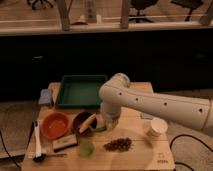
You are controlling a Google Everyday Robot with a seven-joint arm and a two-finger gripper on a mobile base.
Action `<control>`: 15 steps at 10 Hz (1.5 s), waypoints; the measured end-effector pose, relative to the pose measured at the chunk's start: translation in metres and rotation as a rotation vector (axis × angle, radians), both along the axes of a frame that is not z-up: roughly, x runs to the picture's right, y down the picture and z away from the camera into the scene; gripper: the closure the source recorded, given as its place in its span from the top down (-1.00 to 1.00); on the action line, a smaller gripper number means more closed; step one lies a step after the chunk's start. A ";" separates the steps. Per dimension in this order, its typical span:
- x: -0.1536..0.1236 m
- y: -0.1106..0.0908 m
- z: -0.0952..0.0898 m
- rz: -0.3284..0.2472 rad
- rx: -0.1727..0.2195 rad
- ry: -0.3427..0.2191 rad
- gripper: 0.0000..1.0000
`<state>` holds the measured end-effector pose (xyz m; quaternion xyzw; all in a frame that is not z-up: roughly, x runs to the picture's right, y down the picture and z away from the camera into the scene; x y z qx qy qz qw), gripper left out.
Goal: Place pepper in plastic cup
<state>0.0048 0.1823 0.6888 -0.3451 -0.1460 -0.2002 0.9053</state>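
My arm reaches in from the right, bends over the middle of the table and points down. The gripper (104, 124) hangs just right of the brown bowl (79, 128), shut on the pepper (98, 129), a slim dark-green curve sticking out at its lower left. The plastic cup (86, 148), small and translucent light green, stands near the front edge, below and left of the gripper and apart from it.
A yellow oblong piece (88, 121) lies in the brown bowl. An orange bowl (55, 125) sits left of it, a green tray (81, 90) behind. A white cup (155, 128), a brown pile (118, 145), a tan block (65, 143) and a white utensil (37, 141) stand around.
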 end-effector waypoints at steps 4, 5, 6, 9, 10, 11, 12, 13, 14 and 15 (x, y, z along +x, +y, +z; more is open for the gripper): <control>-0.034 0.011 -0.019 -0.045 -0.008 -0.066 -0.95; -0.039 0.014 -0.021 -0.052 -0.012 -0.077 -0.95; -0.047 0.019 -0.023 -0.061 -0.024 -0.088 -0.95; -0.066 0.030 -0.027 -0.087 -0.041 -0.115 -0.95; -0.065 0.035 -0.025 -0.093 -0.046 -0.123 -0.95; -0.064 0.038 -0.024 -0.098 -0.049 -0.131 -0.95; -0.067 0.042 -0.022 -0.105 -0.053 -0.141 -0.95; -0.075 0.044 -0.023 -0.112 -0.055 -0.152 -0.95; -0.077 0.046 -0.022 -0.114 -0.057 -0.155 -0.95; -0.076 0.047 -0.022 -0.113 -0.059 -0.155 -0.95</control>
